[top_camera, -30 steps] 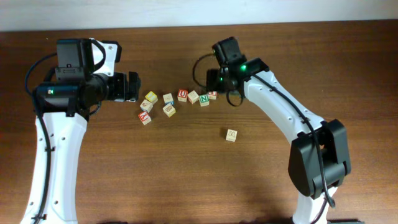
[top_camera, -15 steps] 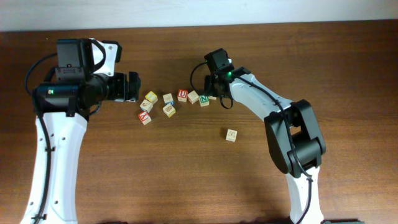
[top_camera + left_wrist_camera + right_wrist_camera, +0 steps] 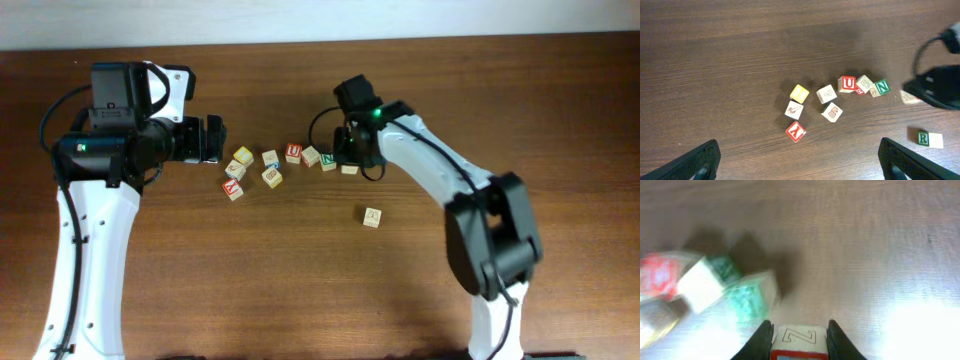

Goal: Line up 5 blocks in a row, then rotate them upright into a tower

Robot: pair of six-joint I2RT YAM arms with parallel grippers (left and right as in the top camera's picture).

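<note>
Right gripper (image 3: 348,152) clamped on one block (image 3: 799,341), fingers (image 3: 765,339) against two opposite sides. It's a cube, so no long axis; it sits square between the fingers, with an outlined Z face and a red-framed face toward the wrist camera. It's lifted. It's at the right end of the row: N block (image 3: 328,161) turned skew, pale block (image 3: 311,155), U block (image 3: 293,153). Right arm reaches in from lower right, wrist pitched down. Left gripper (image 3: 208,140) has its jaws wide apart, angled steeply down, pointing right, near the yellow cube (image 3: 243,156)
</note>
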